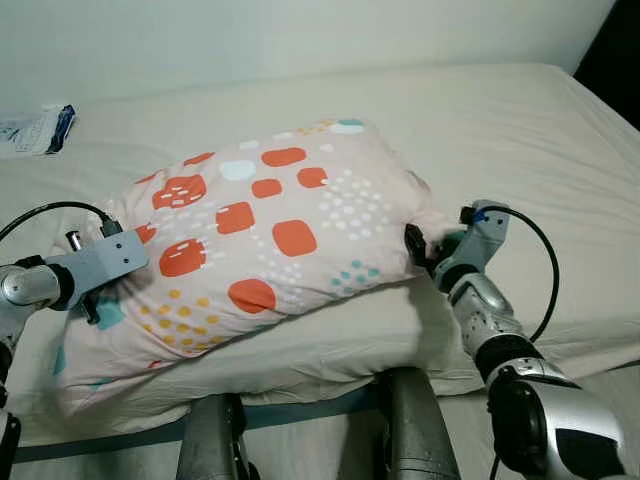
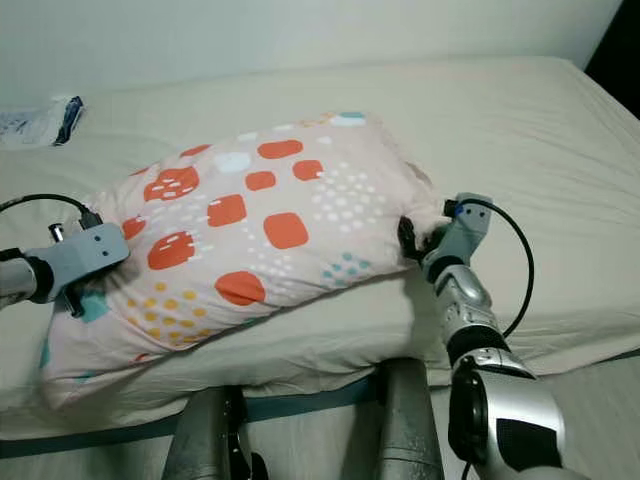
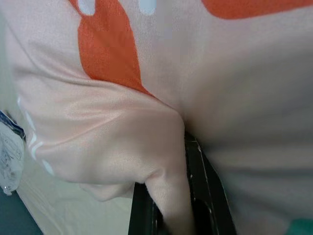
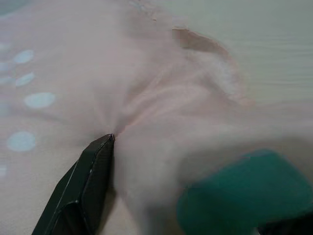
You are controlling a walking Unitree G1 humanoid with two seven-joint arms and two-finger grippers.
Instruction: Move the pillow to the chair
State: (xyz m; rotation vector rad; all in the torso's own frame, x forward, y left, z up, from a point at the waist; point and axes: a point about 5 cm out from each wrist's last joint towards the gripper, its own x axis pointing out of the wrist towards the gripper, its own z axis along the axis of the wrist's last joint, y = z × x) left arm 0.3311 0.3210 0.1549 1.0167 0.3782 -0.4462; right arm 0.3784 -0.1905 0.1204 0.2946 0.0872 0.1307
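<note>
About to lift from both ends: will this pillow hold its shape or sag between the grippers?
The pillow will probably sag in the middle: it looks plump and soft. The fabric bunches where the right gripper pushes into it, so the cover may stretch or slip over the filling. The left gripper holds only a fold of cover. Likely light for its size.

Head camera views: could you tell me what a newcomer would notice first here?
A big pink pillow with orange patches, lying on the cream bed. The left pincer pinches its fabric at one end and the right pincer bunches it at the other. A small packet lies at the bed's far left.
</note>
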